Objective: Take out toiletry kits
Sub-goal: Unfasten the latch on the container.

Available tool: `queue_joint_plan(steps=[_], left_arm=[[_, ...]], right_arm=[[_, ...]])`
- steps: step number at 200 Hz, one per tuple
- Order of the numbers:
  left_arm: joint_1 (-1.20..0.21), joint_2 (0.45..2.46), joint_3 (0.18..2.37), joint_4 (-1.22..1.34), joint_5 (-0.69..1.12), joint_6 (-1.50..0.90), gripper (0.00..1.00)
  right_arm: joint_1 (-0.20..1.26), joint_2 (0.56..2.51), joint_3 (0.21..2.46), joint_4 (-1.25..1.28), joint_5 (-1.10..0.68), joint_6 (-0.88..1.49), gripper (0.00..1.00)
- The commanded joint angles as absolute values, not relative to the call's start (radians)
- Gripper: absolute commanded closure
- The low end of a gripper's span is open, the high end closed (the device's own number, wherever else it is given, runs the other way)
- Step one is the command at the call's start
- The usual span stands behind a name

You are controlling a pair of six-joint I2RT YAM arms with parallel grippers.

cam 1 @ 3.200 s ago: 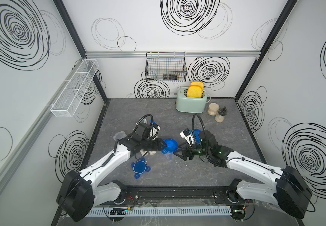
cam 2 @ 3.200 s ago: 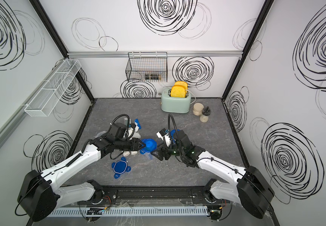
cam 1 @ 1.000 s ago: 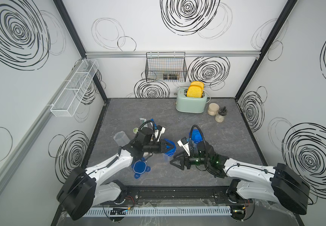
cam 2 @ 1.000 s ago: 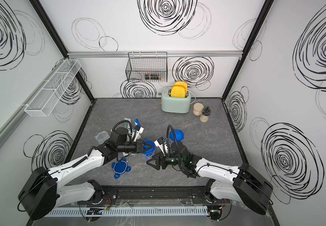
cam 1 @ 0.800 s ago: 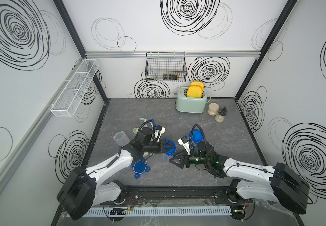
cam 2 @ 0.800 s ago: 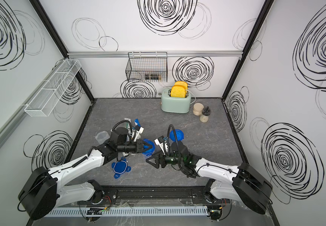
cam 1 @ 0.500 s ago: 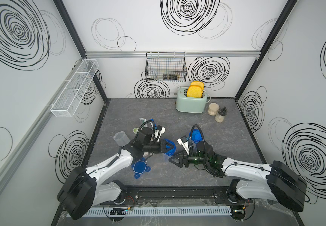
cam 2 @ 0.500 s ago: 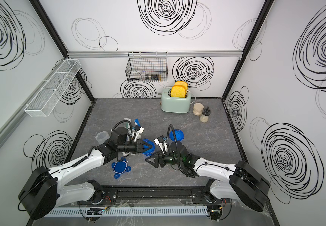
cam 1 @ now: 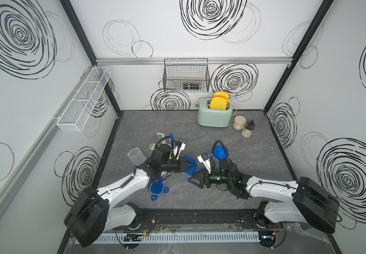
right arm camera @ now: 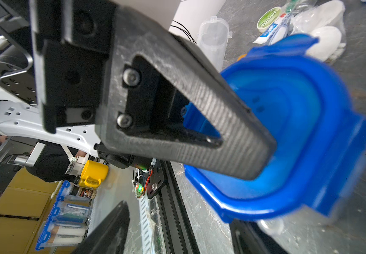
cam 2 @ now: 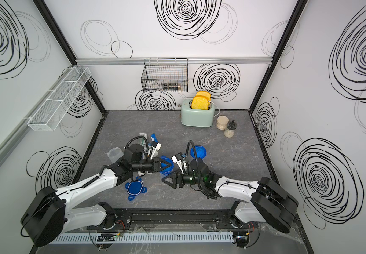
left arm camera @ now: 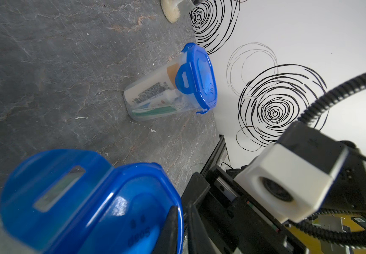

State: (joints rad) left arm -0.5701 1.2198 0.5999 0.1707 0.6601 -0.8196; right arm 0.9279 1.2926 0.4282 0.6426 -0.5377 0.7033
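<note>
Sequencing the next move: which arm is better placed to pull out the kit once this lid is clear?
Right, probably: the left gripper has jaws shut on the blue lid, so it is busy; the right gripper has jaws open and empty, close beside it.

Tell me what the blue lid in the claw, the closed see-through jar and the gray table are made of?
Blue lid: probably glossy, slightly see-through plastic; light glints on it.
Clear jar: likely transparent plastic; the things inside show through.
Tabletop: matte gray with stone-like veins, maybe only printed.
</note>
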Motion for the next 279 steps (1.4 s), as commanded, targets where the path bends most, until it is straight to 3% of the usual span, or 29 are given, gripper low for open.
queue_joint_plan(steps=[1,199,247,279], left_arm=[[-0.561,1.266,0.541,0.091,0.619,-0.821,0.85],[-0.574,1.301,0.482,0.148,0.603,-0.828,0.87],[-0.574,1.26,0.538,0.083,0.599,-0.802,0.86],[-0.574,1.194,0.639,0.009,0.6,-0.762,0.74]], right_arm=[[0.932,1.295,0.441,0.774,-0.569,0.689,0.27],[0.948,1.385,0.46,1.046,-0.812,0.62,0.26],[0.944,1.338,0.475,0.78,-0.807,0.491,0.24],[0.906,1.26,0.456,0.65,-0.813,0.423,0.24]])
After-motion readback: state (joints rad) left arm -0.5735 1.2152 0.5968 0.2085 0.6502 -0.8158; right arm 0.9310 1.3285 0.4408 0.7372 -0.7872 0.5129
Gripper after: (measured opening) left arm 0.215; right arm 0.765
